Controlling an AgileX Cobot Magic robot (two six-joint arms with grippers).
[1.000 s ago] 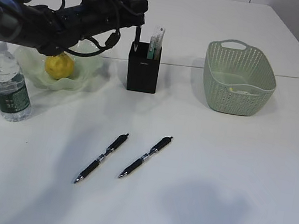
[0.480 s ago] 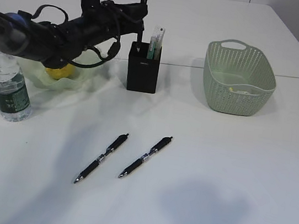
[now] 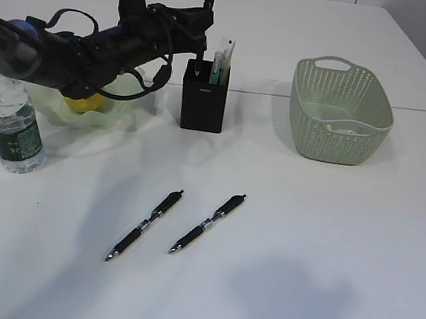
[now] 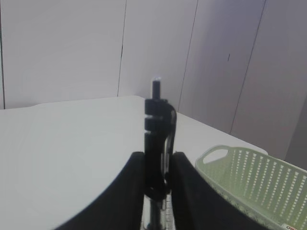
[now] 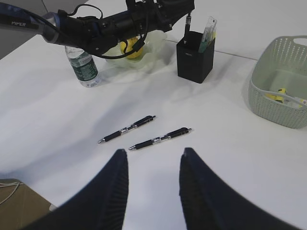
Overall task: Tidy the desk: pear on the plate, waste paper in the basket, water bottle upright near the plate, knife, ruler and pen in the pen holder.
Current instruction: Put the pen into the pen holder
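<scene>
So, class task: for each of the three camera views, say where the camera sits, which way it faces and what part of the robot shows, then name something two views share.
Exterior view: raised at the desk's front, slanting down at the matte black square pen holder; the left arm shows.
Left wrist view: on the left arm, facing the far wall; the left gripper pinches a dark pen.
Right wrist view: high on the right arm, looking down the desk; the right gripper shows, jaws apart.
Shared: all three show the sage-green perforated plastic basket.
</scene>
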